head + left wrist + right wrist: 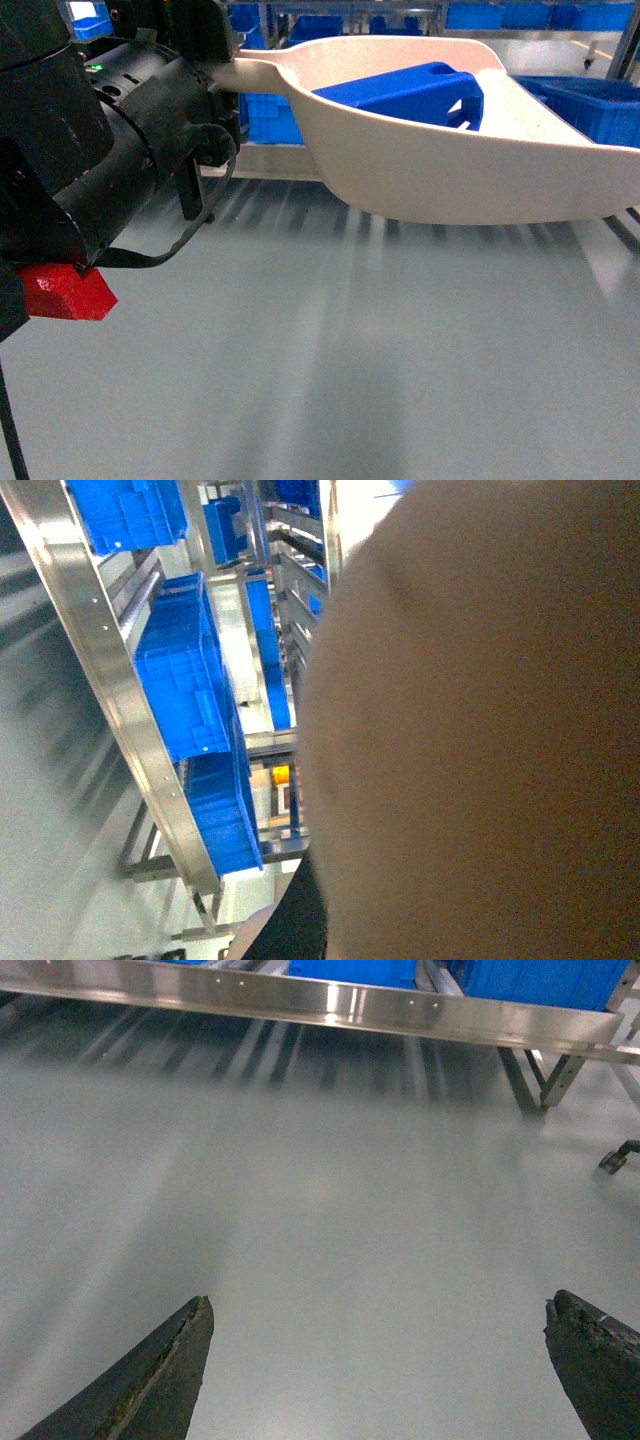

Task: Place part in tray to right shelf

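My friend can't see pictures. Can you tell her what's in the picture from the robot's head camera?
A big beige plastic scoop-shaped tray is held up above a grey floor, with a small bright-blue block part lying inside it. The robot's black left arm holds its handle, and large blue crates sit behind.

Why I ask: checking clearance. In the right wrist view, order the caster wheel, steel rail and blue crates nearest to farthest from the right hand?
From the open right hand, bottom edge:
1. Caster wheel, on the floor, right edge.
2. Steel rail, across the top.
3. Blue crates, behind the rail.
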{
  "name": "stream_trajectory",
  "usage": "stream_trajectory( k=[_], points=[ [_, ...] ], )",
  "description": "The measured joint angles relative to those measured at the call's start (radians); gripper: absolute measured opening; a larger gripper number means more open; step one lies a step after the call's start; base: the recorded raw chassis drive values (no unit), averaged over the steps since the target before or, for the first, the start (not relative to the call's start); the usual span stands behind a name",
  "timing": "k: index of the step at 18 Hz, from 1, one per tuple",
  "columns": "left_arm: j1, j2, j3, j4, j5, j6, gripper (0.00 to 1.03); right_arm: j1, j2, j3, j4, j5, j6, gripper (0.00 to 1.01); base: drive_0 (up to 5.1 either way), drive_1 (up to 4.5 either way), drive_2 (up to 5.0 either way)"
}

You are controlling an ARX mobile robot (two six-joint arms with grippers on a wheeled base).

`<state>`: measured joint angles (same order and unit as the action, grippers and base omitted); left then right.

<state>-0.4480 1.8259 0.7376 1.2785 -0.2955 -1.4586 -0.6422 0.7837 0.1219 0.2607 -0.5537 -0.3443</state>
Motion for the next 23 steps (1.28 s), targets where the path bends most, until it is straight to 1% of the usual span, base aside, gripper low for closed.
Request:
stream_trajectory(
  k=[23],
  points=[
    [-0.002,0.000,-0.001,0.001,0.001,0.000,0.13,0.000,0.000,0.000,0.002,0.000,-0.002,0.98,0.0,0.00,0.0]
  ],
)
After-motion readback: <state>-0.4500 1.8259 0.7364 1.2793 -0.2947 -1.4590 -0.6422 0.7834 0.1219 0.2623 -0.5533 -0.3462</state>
